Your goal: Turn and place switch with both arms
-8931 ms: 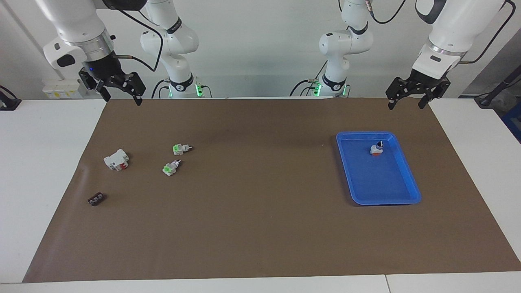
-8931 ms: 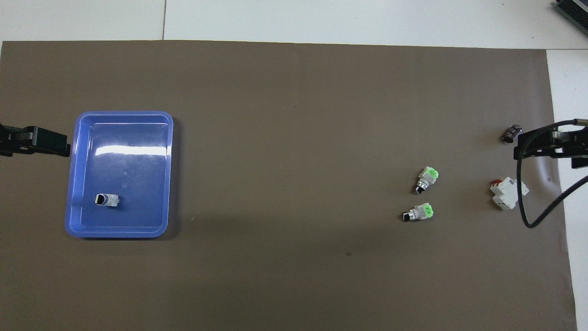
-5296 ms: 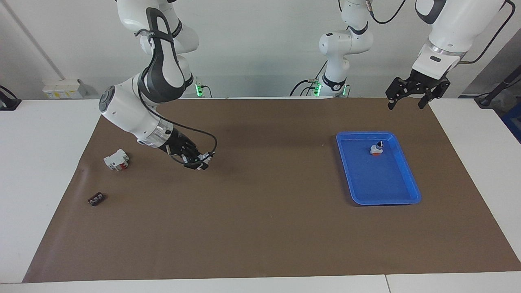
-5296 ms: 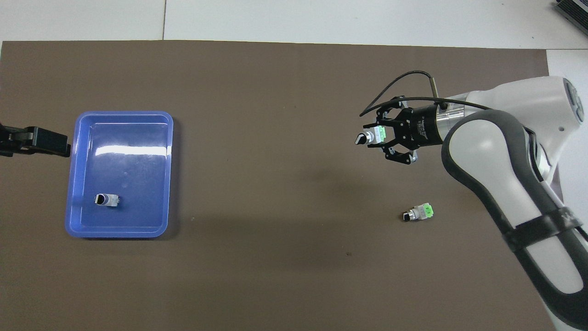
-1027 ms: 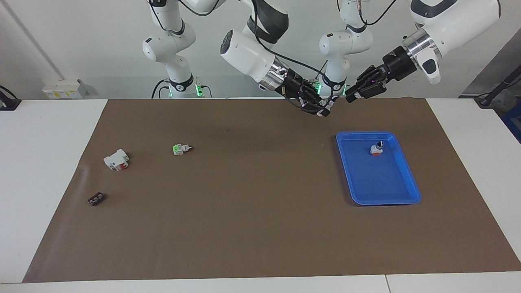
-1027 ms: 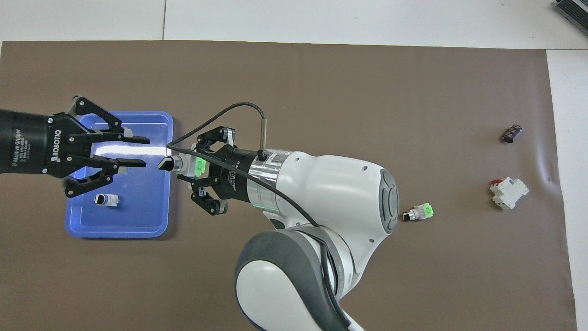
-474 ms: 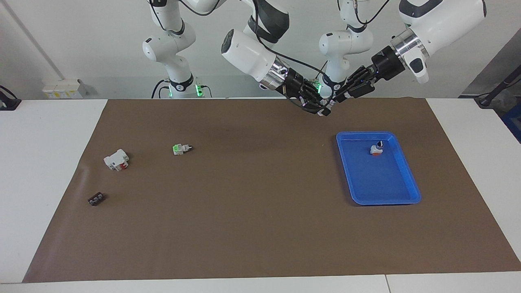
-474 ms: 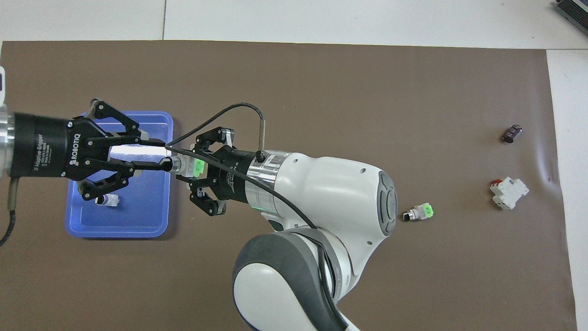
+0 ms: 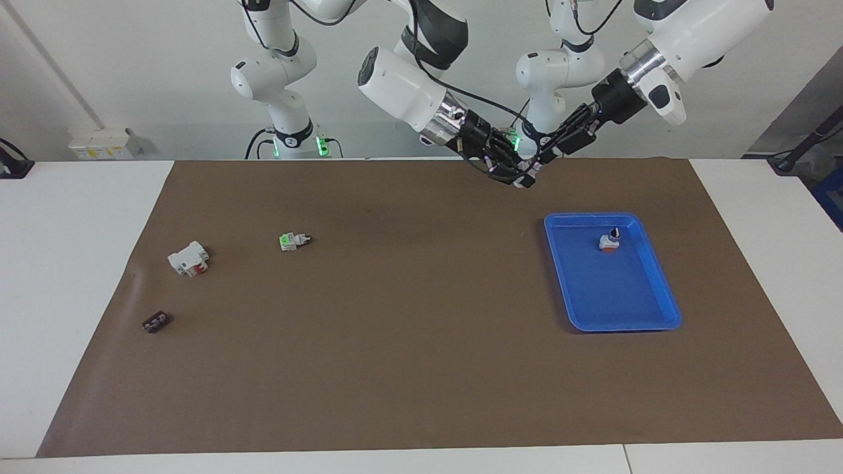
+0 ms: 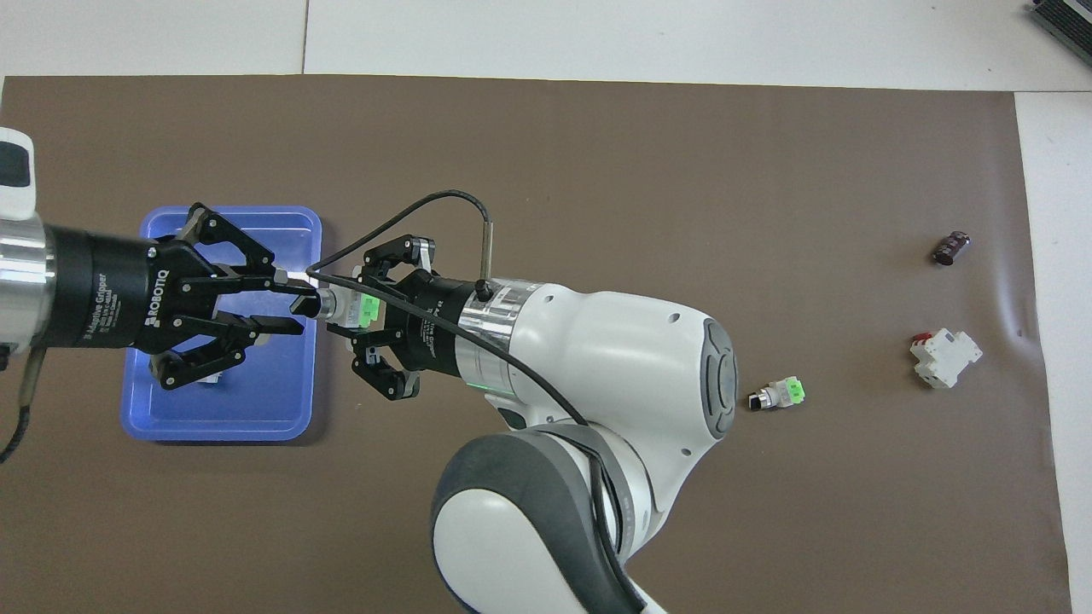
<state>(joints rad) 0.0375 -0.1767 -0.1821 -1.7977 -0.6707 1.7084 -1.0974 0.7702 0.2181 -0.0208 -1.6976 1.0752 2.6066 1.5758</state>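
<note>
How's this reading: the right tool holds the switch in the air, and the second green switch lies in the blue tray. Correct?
One slip. The right tool does hold the switch in the air, but the second green switch lies on the brown mat, not in the blue tray. The facing view shows it.

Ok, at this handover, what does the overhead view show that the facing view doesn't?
Overhead only: the switch sits in the right gripper, with the left gripper open around its dark end. Facing only: both grippers hang in the air over the bare mat, not over the blue tray, and the black-knob switch in it is uncovered. Both: the spare green switch lying on the mat.
</note>
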